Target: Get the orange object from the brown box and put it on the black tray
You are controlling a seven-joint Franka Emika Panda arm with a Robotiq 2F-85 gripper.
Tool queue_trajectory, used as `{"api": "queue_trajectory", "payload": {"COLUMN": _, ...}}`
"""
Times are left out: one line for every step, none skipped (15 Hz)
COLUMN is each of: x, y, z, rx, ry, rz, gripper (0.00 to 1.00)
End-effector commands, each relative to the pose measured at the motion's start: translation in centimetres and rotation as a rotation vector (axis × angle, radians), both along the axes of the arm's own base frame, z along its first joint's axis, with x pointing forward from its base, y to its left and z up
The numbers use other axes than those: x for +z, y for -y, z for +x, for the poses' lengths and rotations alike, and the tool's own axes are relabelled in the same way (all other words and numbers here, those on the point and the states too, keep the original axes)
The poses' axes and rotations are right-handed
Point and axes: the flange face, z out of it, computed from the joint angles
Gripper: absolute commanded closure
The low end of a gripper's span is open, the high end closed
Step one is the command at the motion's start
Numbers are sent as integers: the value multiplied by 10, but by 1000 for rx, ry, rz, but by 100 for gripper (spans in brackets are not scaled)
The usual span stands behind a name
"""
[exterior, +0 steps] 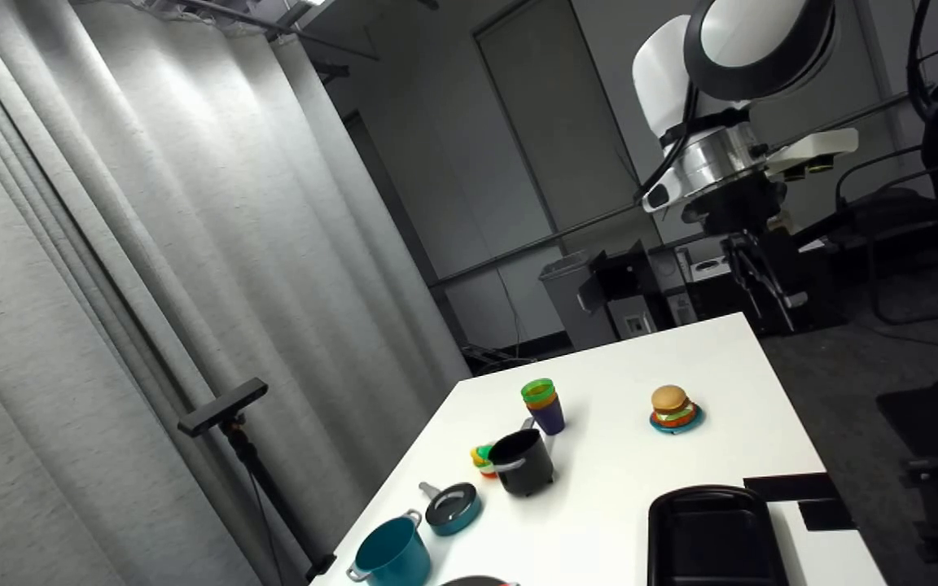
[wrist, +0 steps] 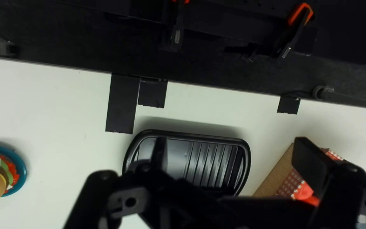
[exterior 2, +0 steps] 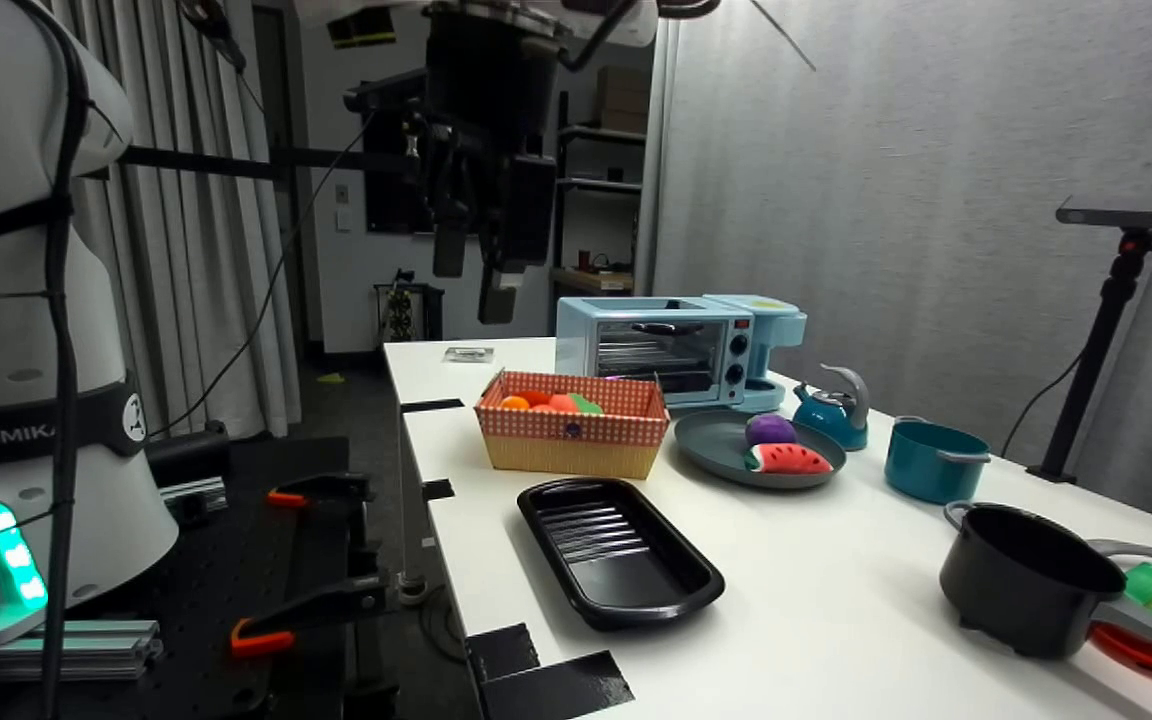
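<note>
The orange object (exterior 2: pixel 514 402), most likely the rounded piece at the left end of the heap in an exterior view, lay in the brown box (exterior 2: pixel 571 458), beside red toy pieces (exterior 2: pixel 564 403) that might crowd a grasp. The box, tan below with a red-checked lining, stood just beside the black tray (exterior 2: pixel 651 585), its long axis aslant to the tray's. The gripper (exterior 2: pixel 473 290) hung well above the level of the table (exterior 2: pixel 836 600), its fingers (wrist: pixel 308 160) wide apart, holding nothing. In the wrist view the tray showed in the gap, while the box lay off to the lower right, partly hidden behind a finger; the orange object could not be picked out there. The coming move likely called for travel sideways to the box, a turn to suit its slant, then a descent.
</note>
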Motion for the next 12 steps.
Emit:
{"api": "queue_trajectory", "payload": {"x": -18, "y": -13, "z": 10, "rx": 32, "ry": -68, "rz": -63, "gripper": 0}}
{"api": "queue_trajectory", "payload": {"x": -22, "y": -18, "z": 12, "rx": 49, "ry": -82, "rz": -75, "gripper": 0}}
{"api": "queue_trajectory", "payload": {"x": -27, "y": -23, "z": 14, "rx": 67, "ry": -96, "rz": -83, "gripper": 0}}
{"api": "queue_trajectory", "payload": {"x": -31, "y": -28, "z": 17, "rx": 86, "ry": -106, "rz": -91, "gripper": 0}}
{"api": "queue_trajectory", "payload": {"x": -34, "y": -34, "z": 20, "rx": 103, "ry": -110, "rz": -101, "gripper": 0}}
{"api": "queue_trajectory", "payload": {"x": -36, "y": -40, "z": 24, "rx": 119, "ry": -107, "rz": -113, "gripper": 0}}
{"api": "queue_trajectory", "payload": {"x": -38, "y": -46, "z": 28, "rx": 137, "ry": -98, "rz": -120, "gripper": 0}}
{"api": "queue_trajectory", "payload": {"x": -40, "y": -53, "z": 33, "rx": 152, "ry": -84, "rz": -130, "gripper": 0}}
{"api": "queue_trajectory", "payload": {"x": -41, "y": -59, "z": 37, "rx": 166, "ry": -66, "rz": -136, "gripper": 0}}
{"api": "queue_trajectory", "payload": {"x": -43, "y": -66, "z": 42, "rx": 177, "ry": -49, "rz": -139, "gripper": 0}}
{"api": "queue_trajectory", "payload": {"x": -45, "y": -72, "z": 46, "rx": 190, "ry": -38, "rz": -152, "gripper": 0}}
{"api": "queue_trajectory", "payload": {"x": -48, "y": -79, "z": 50, "rx": 202, "ry": -27, "rz": -158, "gripper": 0}}
